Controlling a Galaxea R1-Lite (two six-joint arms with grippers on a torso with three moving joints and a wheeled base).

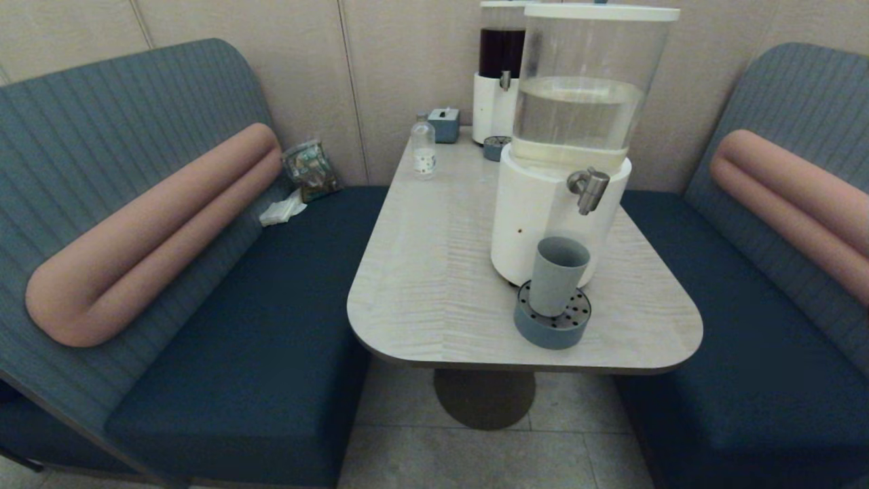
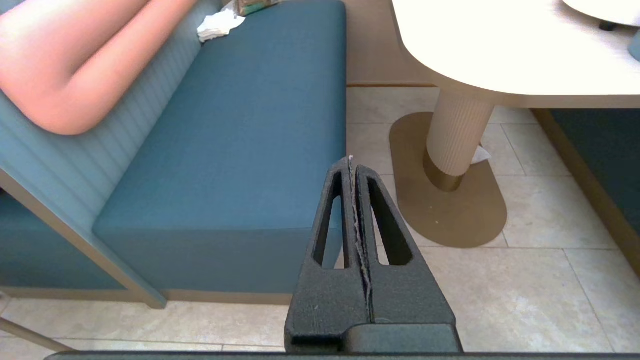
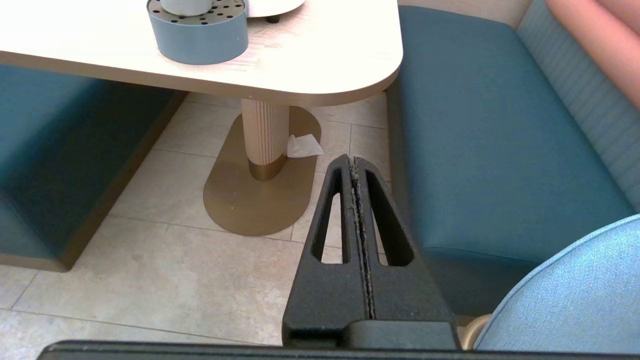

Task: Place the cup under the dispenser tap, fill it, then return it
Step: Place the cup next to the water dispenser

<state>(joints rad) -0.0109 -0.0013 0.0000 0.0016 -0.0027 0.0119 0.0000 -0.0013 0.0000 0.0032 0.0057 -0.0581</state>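
Booth seating on both sides, blue benches with pink bolsters, and a pale wood table (image 1: 434,272) on a single pedestal between them. On the table I see the big dispenser (image 1: 563,170), clear tank over a white base, standing toward the near right corner. Its tap (image 1: 589,189) juts out toward me. The cup (image 1: 558,275) stands upright on a round perforated tray (image 1: 551,319) set against the dispenser's base, just below the tap and a little to its left, so my read is that it is not yet squarely lined up under the spout; the tray is there to catch drips. Farther back sit a slimmer dark-tank dispenser (image 1: 499,75), a small clear bottle (image 1: 423,148) and a tissue box (image 1: 445,124), all well clear of the work. Neither arm shows from the head camera. Left gripper (image 2: 352,161) hangs low over the floor beside the left bench, fingers pressed together, empty. Right gripper (image 3: 353,159) likewise low by the right bench, fingers together, holding nothing. Both look parked; I judge the task not begun.
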